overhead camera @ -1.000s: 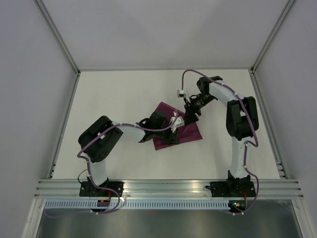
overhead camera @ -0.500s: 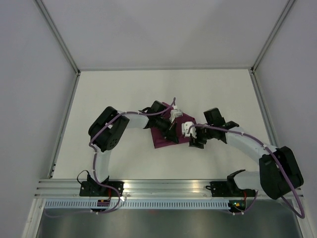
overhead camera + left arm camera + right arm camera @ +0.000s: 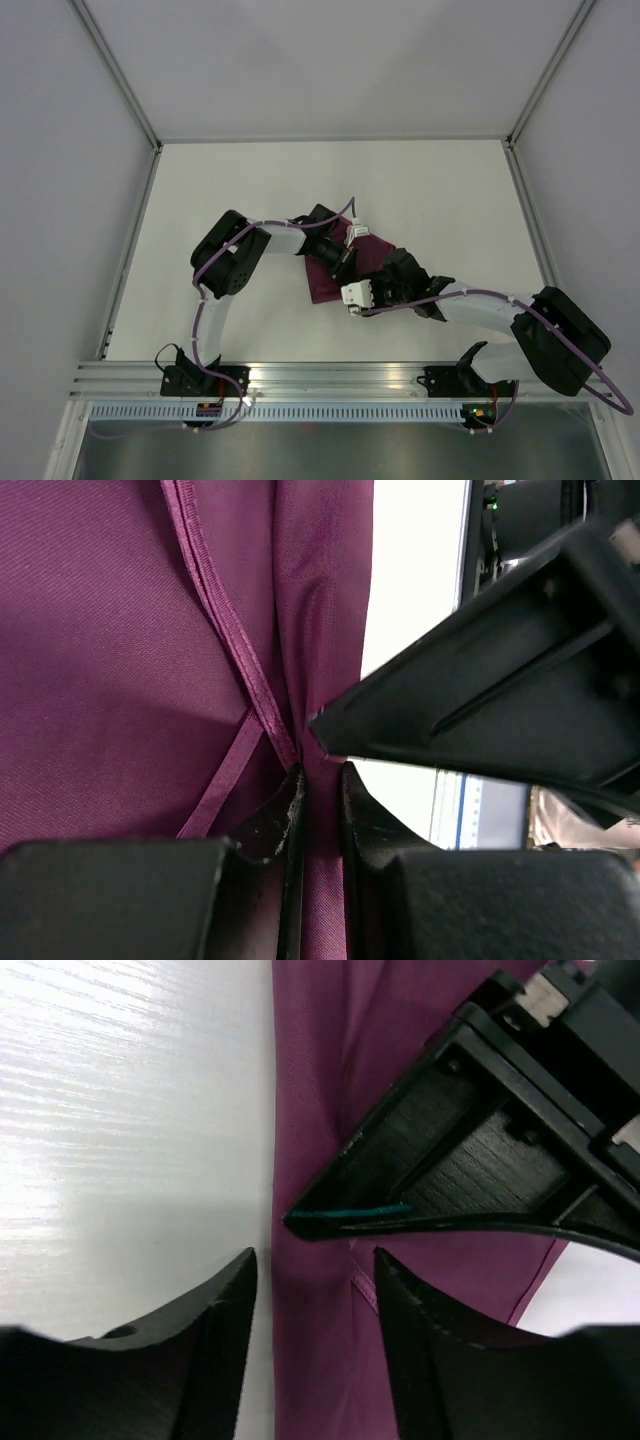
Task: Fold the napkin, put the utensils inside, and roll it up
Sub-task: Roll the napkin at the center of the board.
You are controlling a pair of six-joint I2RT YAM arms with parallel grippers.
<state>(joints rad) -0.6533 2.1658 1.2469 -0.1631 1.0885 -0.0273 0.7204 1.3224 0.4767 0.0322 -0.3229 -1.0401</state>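
Observation:
The magenta napkin [image 3: 378,256] lies bunched in the middle of the white table, partly hidden under both arms. My left gripper [image 3: 342,264] sits over its middle. In the left wrist view, this gripper [image 3: 320,802] is shut on a raised fold of the napkin [image 3: 120,660]. My right gripper [image 3: 377,283] is at the napkin's near edge. In the right wrist view, it [image 3: 315,1285] is open and straddles the napkin's edge [image 3: 315,1360] just below the left gripper's fingers [image 3: 480,1175]. No utensils are in view.
The white table [image 3: 230,190] is fenced by metal rails [image 3: 130,250] at the left, right and back. The two arms cross close together over the napkin. A slotted rail [image 3: 340,378] runs along the near edge.
My right arm has swung from the napkin's far right corner round to its near edge. My left gripper has hardly shifted and stays on the cloth.

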